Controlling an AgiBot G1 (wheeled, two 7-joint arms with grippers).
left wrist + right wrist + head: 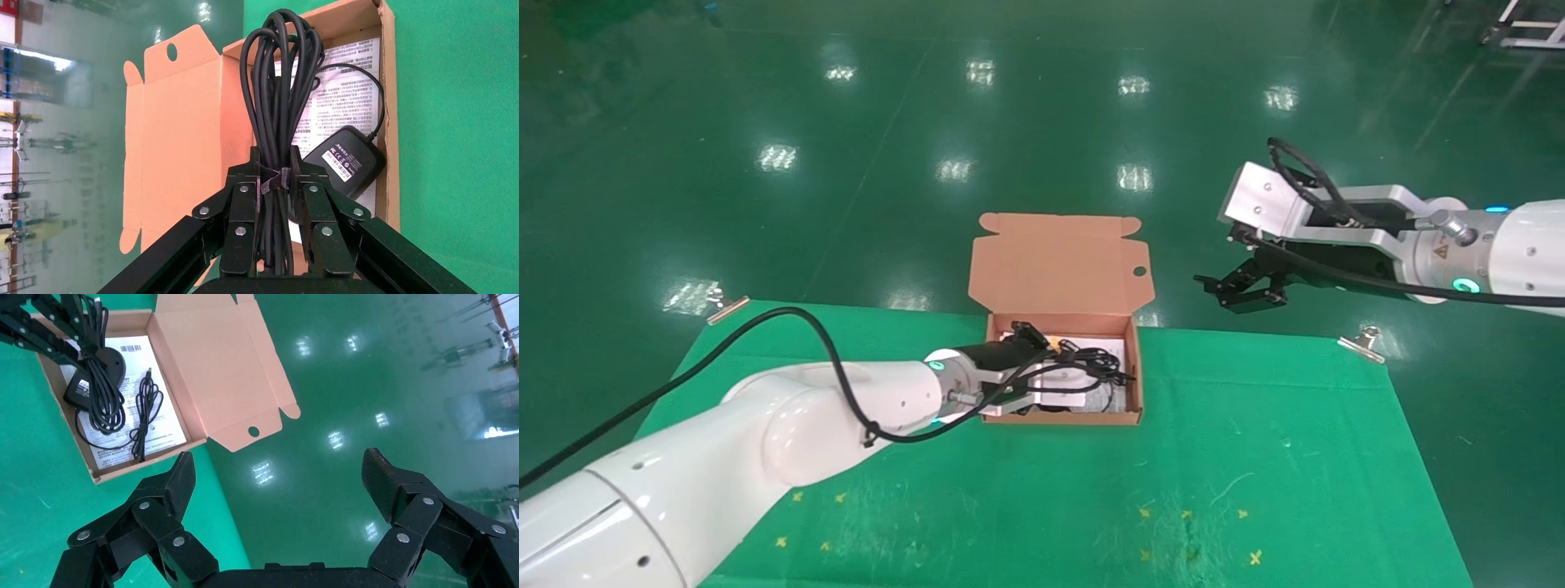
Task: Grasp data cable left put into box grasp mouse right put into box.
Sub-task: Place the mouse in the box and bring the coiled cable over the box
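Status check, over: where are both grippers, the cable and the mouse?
Left gripper shut on cable, over the box. Right gripper open, empty, off past the table. Mouse in box. Nothing in the way.

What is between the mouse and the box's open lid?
In the right wrist view, the mouse's bundled cord lies on the white sheet between it and the lid.

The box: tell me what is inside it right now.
In the box: a white printed sheet, the mouse with its cord. The left gripper holds the data cable above, covering part of the box.
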